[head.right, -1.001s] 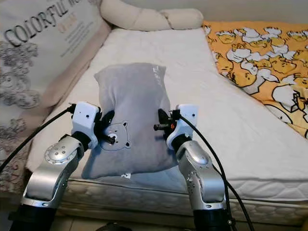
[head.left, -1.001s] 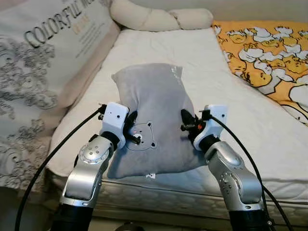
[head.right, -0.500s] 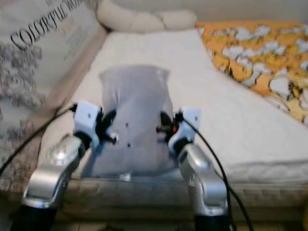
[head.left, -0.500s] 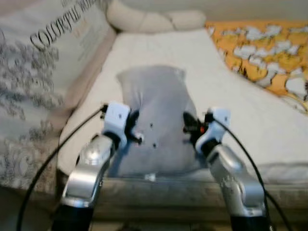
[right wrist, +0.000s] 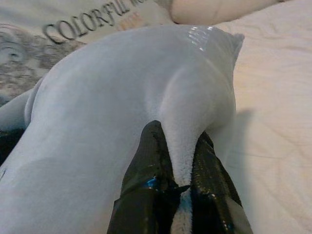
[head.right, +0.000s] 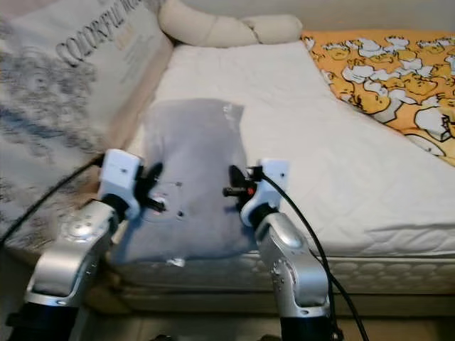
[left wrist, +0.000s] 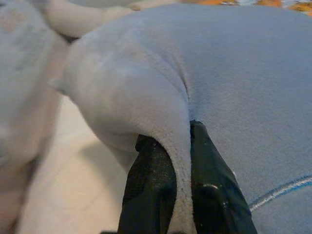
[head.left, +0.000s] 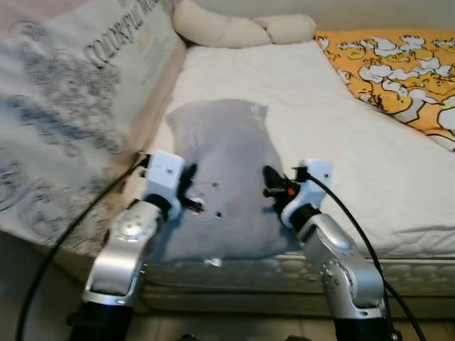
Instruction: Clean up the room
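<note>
Both ends gripped: left gripper (left wrist: 181,141) has its two black fingers (left wrist: 151,175) clamped on a pinched fold of the grey pillow (head.left: 220,192), fabric squeezed between them in the left wrist view. Right gripper (right wrist: 178,146) does the same on the pillow's opposite edge, a ridge of grey plush caught between its fingers (right wrist: 146,170). From the head camera the left gripper (head.left: 190,199) sits at the pillow's left side and the right gripper (head.left: 274,190) at its right side, both silver arms reaching forward from below. Pillow is held up lengthwise above the white mattress (head.left: 341,142), near the front edge and toward the left half of the bed; a small printed mark shows on its top between the grippers, blurred. Left of the pillow stands a big patterned cushion (head.left: 71,106) with lettering, leaning along the bed's side. At the head end lies a long cream bolster (head.left: 242,30). An orange blanket (head.left: 398,67) with white cartoon ducks covers the far right part of the mattress, well apart from the pillow.
</note>
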Controlling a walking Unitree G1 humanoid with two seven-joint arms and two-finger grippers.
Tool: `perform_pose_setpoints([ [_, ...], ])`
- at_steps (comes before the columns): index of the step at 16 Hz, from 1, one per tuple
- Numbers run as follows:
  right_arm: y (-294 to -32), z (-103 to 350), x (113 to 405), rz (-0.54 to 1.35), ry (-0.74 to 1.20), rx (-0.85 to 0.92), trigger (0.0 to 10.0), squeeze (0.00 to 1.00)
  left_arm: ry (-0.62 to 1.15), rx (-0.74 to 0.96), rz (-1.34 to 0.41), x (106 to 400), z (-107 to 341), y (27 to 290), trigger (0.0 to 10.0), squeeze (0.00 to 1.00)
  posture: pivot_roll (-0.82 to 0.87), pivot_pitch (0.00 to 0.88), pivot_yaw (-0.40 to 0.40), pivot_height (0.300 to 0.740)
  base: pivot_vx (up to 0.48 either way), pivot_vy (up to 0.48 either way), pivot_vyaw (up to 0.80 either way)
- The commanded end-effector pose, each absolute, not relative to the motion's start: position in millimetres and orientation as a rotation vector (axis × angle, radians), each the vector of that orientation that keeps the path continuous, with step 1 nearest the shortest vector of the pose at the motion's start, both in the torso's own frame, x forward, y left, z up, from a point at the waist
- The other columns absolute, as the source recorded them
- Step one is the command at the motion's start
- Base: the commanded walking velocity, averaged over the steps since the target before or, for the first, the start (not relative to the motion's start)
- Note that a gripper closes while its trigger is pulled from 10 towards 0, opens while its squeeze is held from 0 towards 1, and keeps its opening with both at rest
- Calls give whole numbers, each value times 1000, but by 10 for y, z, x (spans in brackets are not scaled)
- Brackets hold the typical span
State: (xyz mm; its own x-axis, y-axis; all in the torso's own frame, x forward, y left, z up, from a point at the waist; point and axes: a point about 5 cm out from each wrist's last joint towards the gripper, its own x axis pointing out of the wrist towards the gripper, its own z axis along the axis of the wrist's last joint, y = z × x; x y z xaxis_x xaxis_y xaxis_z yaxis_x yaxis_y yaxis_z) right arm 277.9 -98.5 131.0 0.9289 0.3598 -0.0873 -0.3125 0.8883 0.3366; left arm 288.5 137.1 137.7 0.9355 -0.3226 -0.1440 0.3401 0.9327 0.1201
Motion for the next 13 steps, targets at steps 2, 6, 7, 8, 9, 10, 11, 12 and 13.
perform_pose_setpoints([
  [2, -1037, 1351, 2794, 340, 129, 323, 10000, 0, 87, 146, -340, 2898, 1452, 1341, 10000, 0, -87, 0, 65, 740, 0, 326, 0],
  [6, -1041, 1354, 2791, 333, 131, 332, 10000, 0, 95, 104, -306, 2893, 1463, 1359, 10000, 0, -82, 0, 58, 740, 0, 78, 0],
  [7, -1033, 1351, 2796, 338, 135, 336, 10000, 0, 75, 121, -307, 2893, 1480, 1372, 10000, 0, -80, 0, 57, 740, 0, 0, 0],
  [8, -1023, 1347, 2801, 344, 140, 336, 10000, 0, 63, 121, -307, 2893, 1494, 1382, 10000, 0, -79, 0, 57, 740, 0, 0, 0],
  [9, -1020, 1346, 2803, 347, 141, 335, 10000, 0, 62, 118, -304, 2895, 1498, 1387, 10000, 0, -78, 0, 56, 740, 277, 0, 0],
  [10, -1013, 1345, 2808, 349, 142, 334, 10000, 0, 63, 121, -303, 2902, 1504, 1394, 10000, 0, -76, 0, 58, 740, 304, 0, 0],
  [11, -1011, 1344, 2811, 349, 143, 334, 10000, 0, 64, 122, -303, 2906, 1505, 1395, 10000, 0, -76, 0, 58, 740, 307, 0, 0],
  [12, -1010, 1344, 2815, 347, 144, 334, 10000, 0, 65, 121, -304, 2910, 1505, 1396, 10000, 0, -78, 0, 61, 740, 307, 0, 0],
  [13, -1011, 1347, 2819, 345, 143, 336, 10000, 0, 67, 121, -306, 2914, 1506, 1395, 10000, 0, -78, 0, 64, 740, 311, 0, 0],
])
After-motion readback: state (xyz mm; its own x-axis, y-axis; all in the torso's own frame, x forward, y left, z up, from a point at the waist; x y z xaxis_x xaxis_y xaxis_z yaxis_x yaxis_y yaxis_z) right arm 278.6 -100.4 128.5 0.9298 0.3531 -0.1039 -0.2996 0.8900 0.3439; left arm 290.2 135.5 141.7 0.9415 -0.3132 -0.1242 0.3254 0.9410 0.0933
